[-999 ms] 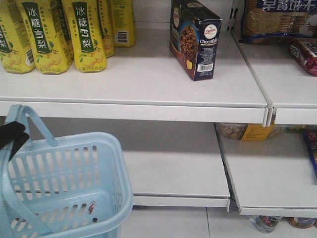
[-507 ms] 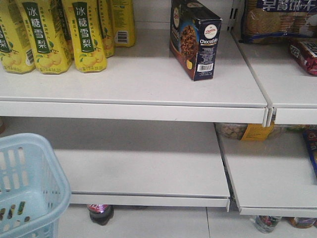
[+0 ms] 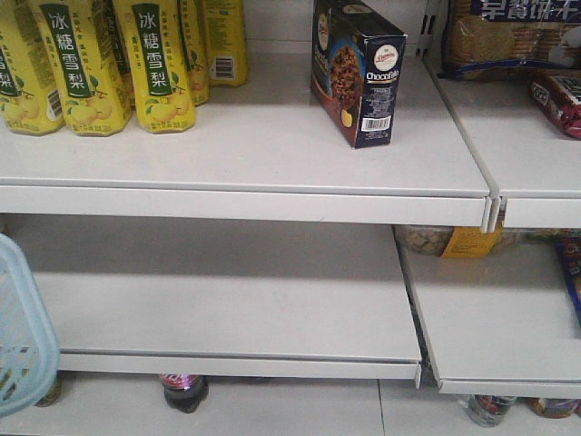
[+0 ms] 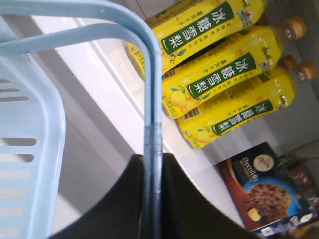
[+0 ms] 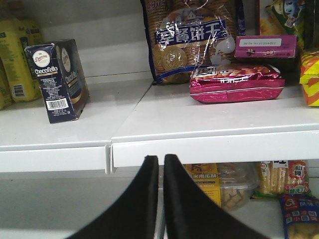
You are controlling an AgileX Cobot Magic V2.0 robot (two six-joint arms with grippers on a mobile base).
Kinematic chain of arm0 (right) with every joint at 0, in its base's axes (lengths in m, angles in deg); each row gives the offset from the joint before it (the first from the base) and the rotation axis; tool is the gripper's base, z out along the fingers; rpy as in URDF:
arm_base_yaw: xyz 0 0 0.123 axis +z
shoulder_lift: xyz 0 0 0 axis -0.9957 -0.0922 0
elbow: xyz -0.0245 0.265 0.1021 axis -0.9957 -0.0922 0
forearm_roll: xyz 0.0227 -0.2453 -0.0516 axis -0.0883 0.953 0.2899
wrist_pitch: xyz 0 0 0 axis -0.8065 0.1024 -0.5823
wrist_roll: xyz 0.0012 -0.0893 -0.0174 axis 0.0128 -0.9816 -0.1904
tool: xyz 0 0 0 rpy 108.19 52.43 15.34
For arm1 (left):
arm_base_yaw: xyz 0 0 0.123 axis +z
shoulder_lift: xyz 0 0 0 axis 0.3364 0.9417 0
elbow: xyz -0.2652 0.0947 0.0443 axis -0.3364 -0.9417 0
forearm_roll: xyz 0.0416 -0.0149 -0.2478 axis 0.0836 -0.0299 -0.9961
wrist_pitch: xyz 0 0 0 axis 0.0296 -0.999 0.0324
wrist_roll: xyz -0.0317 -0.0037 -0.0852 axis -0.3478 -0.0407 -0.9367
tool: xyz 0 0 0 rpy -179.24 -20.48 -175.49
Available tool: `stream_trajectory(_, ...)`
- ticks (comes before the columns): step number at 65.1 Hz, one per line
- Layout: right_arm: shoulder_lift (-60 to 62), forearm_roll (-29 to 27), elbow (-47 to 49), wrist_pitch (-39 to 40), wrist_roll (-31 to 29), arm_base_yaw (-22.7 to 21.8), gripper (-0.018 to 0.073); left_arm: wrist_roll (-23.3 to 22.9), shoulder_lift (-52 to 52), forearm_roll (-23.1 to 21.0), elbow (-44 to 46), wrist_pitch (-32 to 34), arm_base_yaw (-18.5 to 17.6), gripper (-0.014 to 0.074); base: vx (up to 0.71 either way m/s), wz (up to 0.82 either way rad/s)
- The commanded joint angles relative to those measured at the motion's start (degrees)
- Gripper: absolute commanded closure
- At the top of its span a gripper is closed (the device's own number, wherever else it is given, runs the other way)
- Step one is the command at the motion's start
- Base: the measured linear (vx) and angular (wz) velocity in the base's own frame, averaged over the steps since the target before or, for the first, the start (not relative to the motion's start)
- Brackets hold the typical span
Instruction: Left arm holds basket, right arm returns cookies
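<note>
Front view: cookies (image 3: 359,73), dark navy carton, upright on upper white shelf (image 3: 245,159), right of centre, barcode panel facing out, untouched by any arm. Yellow pear-drink bottles (image 3: 118,64) grouped at left of same shelf, well apart from carton. Basket (image 3: 23,327), pale blue, only a rounded corner showing at lower left edge, in front of lower shelf (image 3: 236,309). Dark-capped bottle (image 3: 184,391) on floor under lower shelf. Biscuit packs (image 3: 513,36) on adjoining shelf at right. No arm or gripper visible here. Left wrist view: left gripper (image 4: 152,199) clamped on a hoop handle (image 4: 149,99) of basket (image 4: 30,149), black fingers (image 4: 109,204) pressed to either side of the pale blue bar; slotted basket wall at left; second handle just above the first; yellow bottles (image 4: 219,79) and cookies (image 4: 264,194) on shelf beyond. Right wrist view: right gripper (image 5: 161,199) with fingers (image 5: 139,204) nearly together, a thin slit between, nothing held, low before shelf edge (image 5: 199,144). Cookies (image 5: 57,79) standing on shelf at far left, well apart from gripper. Clear-wrapped round biscuit pack (image 5: 192,40) upright behind a red-pink snack bag (image 5: 234,82) lying flat; purple box (image 5: 266,47) on top of it; further packaged goods on shelf below.
</note>
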Motion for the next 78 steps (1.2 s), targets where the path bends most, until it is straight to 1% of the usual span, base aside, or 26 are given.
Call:
stream_trajectory(1,-0.83,2.08,1.37,2.99,0.0,-0.23,0.0566,11.13,0.43,0.67,2.2,7.46,0.24,0.0599,0.0,0.0)
stream_trajectory(5,-0.83,2.08,1.37,2.99,0.0,-0.23,0.0566,13.47,0.28,0.54,2.29,7.7,0.24,0.0599,0.0,0.0)
stream_trajectory(15,-0.83,2.08,1.37,2.99,0.0,-0.23,0.0566,13.87,0.28,0.54,2.22,7.96,0.24,0.0599,0.0,0.0)
stream_trajectory(20,-0.83,2.08,1.37,2.99,0.0,-0.23,0.0566,15.58,0.28,0.6,2.22,7.84,0.29,0.0599,0.0,0.0)
stream_trajectory(24,-0.83,2.08,1.37,2.99,0.0,-0.23,0.0566,18.9,0.28,0.72,2.22,7.34,0.84,0.0599,0.0,0.0)
stream_trajectory(29,-0.83,2.09,1.37,3.04,0.0,-0.23,0.0566,24.31,0.28,0.54,2.22,6.0,2.42,0.0599,0.0,0.0)
stream_trajectory(33,-0.83,2.09,1.37,3.04,0.0,-0.23,0.0566,27.03,0.28,0.54,2.22,4.77,3.42,0.0599,0.0,0.0)
stream_trajectory(43,-0.83,2.09,1.37,2.92,0.0,-0.23,0.0566,35.67,0.26,0.62,2.12,2.11,5.46,0.0599,0.0,0.0)
stream_trajectory(45,-0.83,2.09,1.37,2.92,0.0,-0.23,0.0566,37.73,0.26,0.62,1.87,2.07,5.96,0.0599,0.0,0.0)
stream_trajectory(48,-0.83,2.09,1.37,2.92,0.0,-0.23,0.0566,39.43,-0.18,0.56,0.86,2.85,6.61,0.0599,0.0,0.0)
stream_trajectory(58,-0.83,2.09,1.37,2.92,0.0,-0.23,0.0566,40.16,-4.52,0.76,-6.76,9.05,8.56,0.0599,0.0,0.0)
stream_trajectory(61,-0.83,2.09,1.37,2.92,0.0,-0.23,0.0566,40.16,-5.92,0.6,-9.79,12.24,8.7,0.0599,0.0,0.0)
stream_trajectory(70,-0.83,2.09,1.37,2.92,0.0,-0.23,0.0566,40.27,-9.13,0.77,-17.51,18.55,8.7,0.0599,0.0,0.0)
stream_trajectory(74,-0.83,2.09,1.37,2.92,0.0,-0.23,0.0566,41.4,-10.72,1.21,-20.27,20.03,8.7,0.0599,0.0,0.0)
stream_trajectory(78,-0.83,2.09,1.37,2.92,0.0,-0.23,0.0566,41.81,-12.35,1.4,-22.29,20.03,8.7,0.0599,0.0,0.0)
